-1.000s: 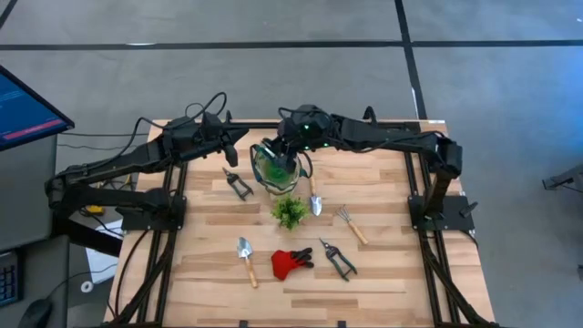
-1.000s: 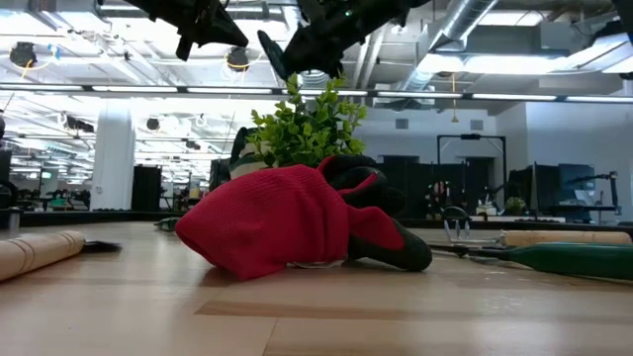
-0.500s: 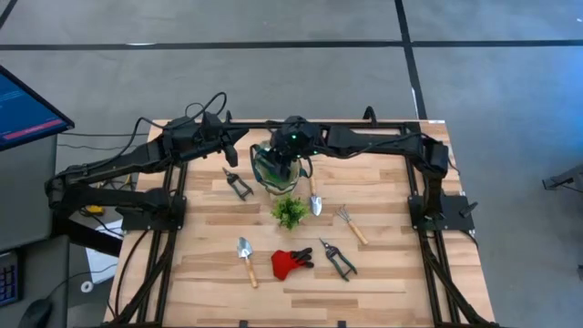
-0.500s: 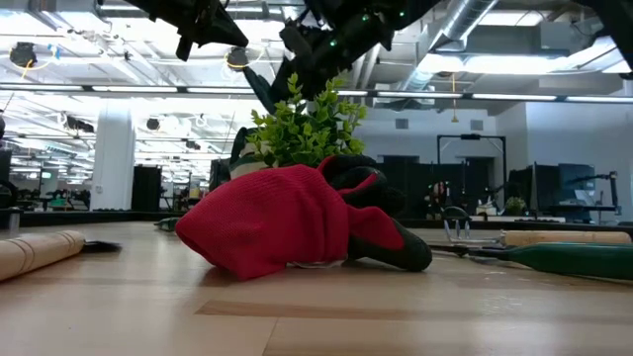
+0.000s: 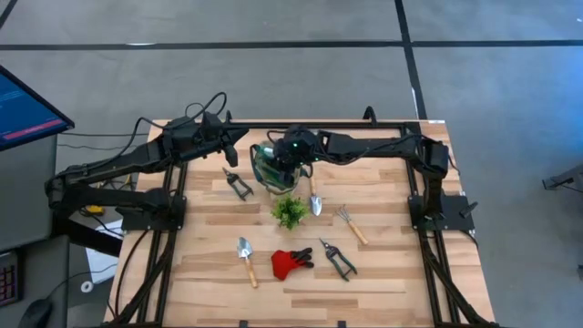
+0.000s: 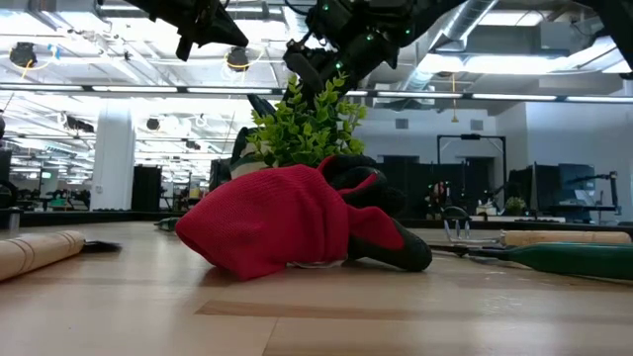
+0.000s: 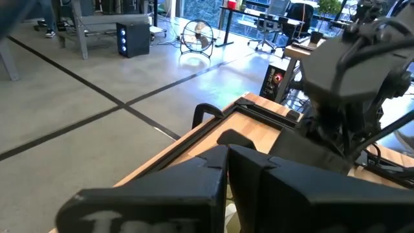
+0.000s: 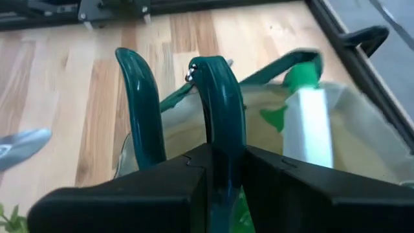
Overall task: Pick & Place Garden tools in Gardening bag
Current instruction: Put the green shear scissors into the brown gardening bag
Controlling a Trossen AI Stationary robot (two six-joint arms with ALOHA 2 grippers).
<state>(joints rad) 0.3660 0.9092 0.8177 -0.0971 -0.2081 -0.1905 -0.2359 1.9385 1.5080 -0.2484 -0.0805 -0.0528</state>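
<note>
The gardening bag (image 5: 273, 170) stands at the table's far middle, with a white-and-green spray bottle (image 8: 308, 123) inside it. My right gripper (image 5: 288, 153) hangs just over the bag's opening, shut on green-handled shears (image 8: 194, 103). My left gripper (image 5: 240, 137) waits shut, raised left of the bag. Lying flat on the table are black-handled shears (image 5: 239, 185), two trowels (image 5: 314, 199) (image 5: 247, 260), a rake (image 5: 349, 223), red gloves (image 5: 291, 262) and another pair of shears (image 5: 337, 259). My right gripper pinches one green handle (image 8: 220, 139) of the shears between its two fingers. The other handle (image 8: 139, 97) stands free beside it. The fingers slant down from the table's right side, along the handles, whose rounded ends point away toward the bag. The fingers hide the blades. The shears hang clear of the table.
A small leafy plant (image 5: 290, 211) stands just in front of the bag, toward the near edge, and hides the bag in the low view. A black frame rail (image 5: 319, 123) runs along the table's far edge. A monitor (image 5: 27, 109) stands off the table's left side.
My right gripper has come down toward the bag's opening with the green-handled shears and has tipped further downward. It has stayed shut on the handle.
</note>
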